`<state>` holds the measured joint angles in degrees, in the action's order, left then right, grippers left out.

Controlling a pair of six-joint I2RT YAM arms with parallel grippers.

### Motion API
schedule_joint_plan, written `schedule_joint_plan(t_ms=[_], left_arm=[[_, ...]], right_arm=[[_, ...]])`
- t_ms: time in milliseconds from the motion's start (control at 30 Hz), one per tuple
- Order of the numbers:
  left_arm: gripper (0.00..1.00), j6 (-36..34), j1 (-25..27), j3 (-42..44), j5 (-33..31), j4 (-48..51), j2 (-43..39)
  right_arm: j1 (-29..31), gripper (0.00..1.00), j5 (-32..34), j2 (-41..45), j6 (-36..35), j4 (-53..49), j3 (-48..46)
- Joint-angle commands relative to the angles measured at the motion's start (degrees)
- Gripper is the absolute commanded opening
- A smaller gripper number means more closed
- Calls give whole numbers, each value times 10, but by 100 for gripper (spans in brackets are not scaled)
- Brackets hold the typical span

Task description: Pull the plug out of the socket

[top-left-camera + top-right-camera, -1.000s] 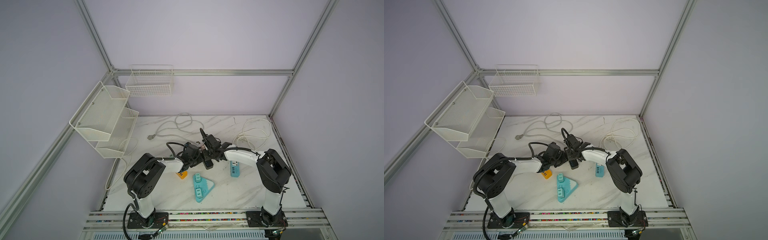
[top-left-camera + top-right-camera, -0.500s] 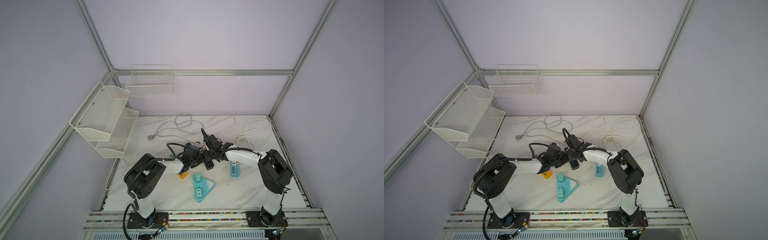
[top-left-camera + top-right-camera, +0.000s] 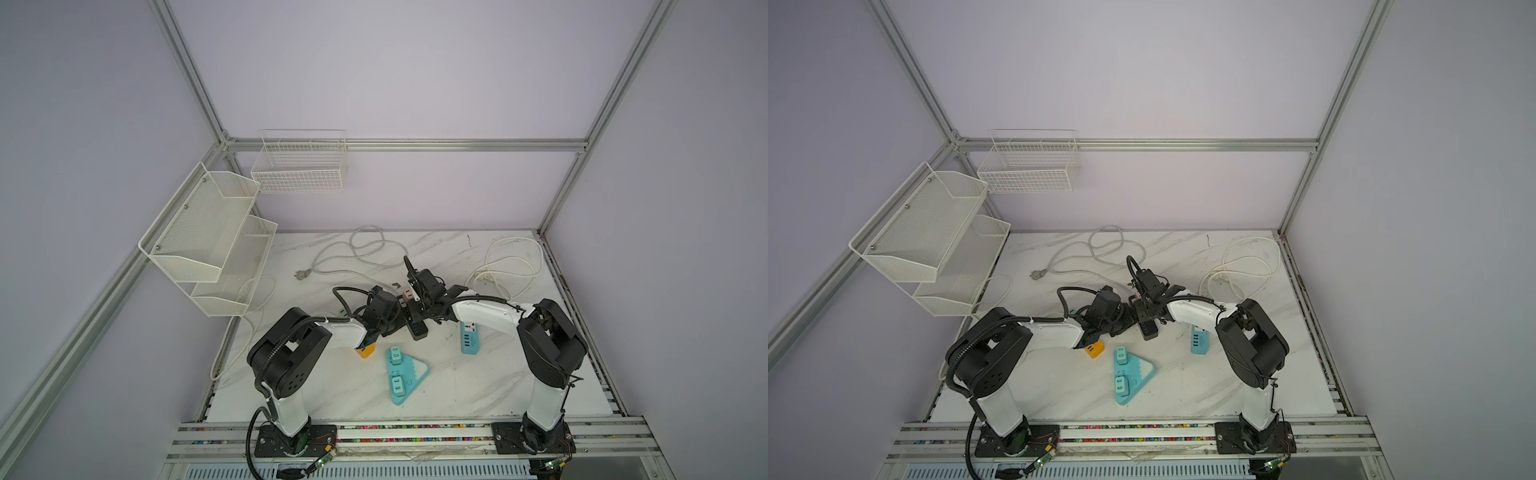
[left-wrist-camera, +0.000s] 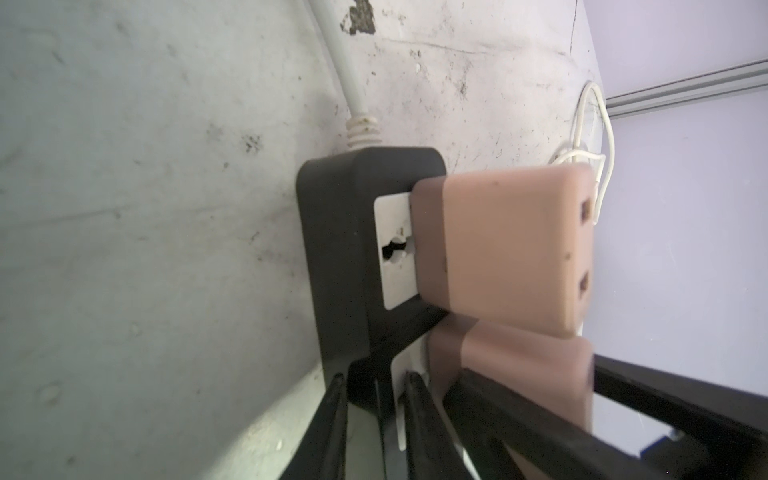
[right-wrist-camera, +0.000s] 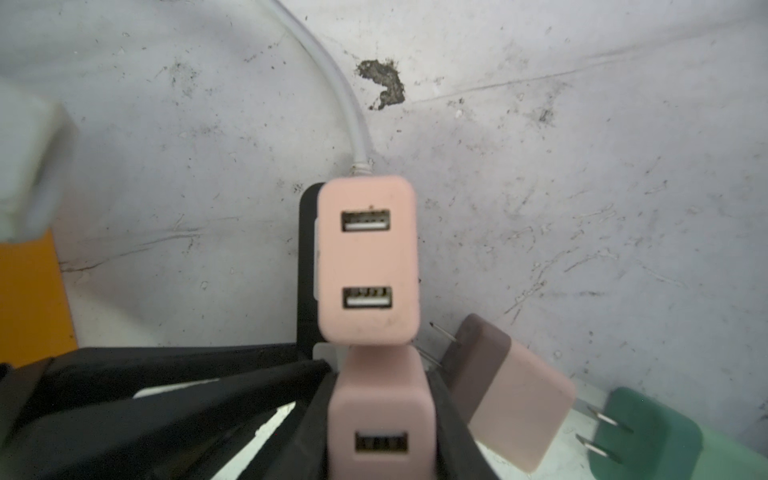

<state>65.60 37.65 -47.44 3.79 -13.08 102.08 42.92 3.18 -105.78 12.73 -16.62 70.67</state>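
The socket (image 3: 419,329) is a black power strip in mid-table, seen in both top views (image 3: 1149,327). Two pink plugs stand in it. My left gripper (image 4: 376,415) is shut on the strip's edge (image 4: 336,232), one finger (image 4: 337,415) on each side. My right gripper (image 5: 382,395) is shut on the nearer pink plug (image 5: 382,419), a black finger (image 5: 446,415) against each side. That plug still sits against the strip's white face. The farther pink plug (image 5: 368,257) stands untouched. In a top view both grippers meet over the strip, left (image 3: 397,320) and right (image 3: 417,301).
A loose pink plug (image 5: 511,395) and a green plug (image 5: 648,432) lie beside the strip. An orange adapter (image 3: 365,351), a teal triangular strip (image 3: 401,374) and a blue strip (image 3: 469,338) sit nearer the front. White cables (image 3: 511,266) coil behind, wire racks (image 3: 208,237) hang at left.
My left gripper's jaws have narrowed onto the black strip. The right gripper keeps its hold on the pink plug, and both arms have barely shifted.
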Motion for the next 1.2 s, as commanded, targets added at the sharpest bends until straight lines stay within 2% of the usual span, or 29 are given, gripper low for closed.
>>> schedule_joint_plan(t_ms=[0,133,267,433,500,667,767,1033,1167], left_arm=[[23,10,2,32,-18,81,15],[22,11,2,35,-22,82,11],[21,8,3,29,-23,84,12],[21,8,4,27,-28,86,12],[20,8,4,26,-27,87,13],[21,11,6,27,-17,85,15],[21,4,6,22,-1,78,15],[20,3,7,27,7,85,34],[19,4,8,45,-3,85,32]], right_arm=[[21,7,8,10,-1,23,26],[11,6,24,24,-2,23,21],[-30,6,-28,41,-5,30,17],[5,4,20,27,-10,18,28],[22,3,16,17,-10,18,28],[8,2,19,31,-15,26,17],[-13,2,-2,46,-16,31,8],[19,0,9,41,-37,32,0],[16,0,33,47,-41,32,-1]])
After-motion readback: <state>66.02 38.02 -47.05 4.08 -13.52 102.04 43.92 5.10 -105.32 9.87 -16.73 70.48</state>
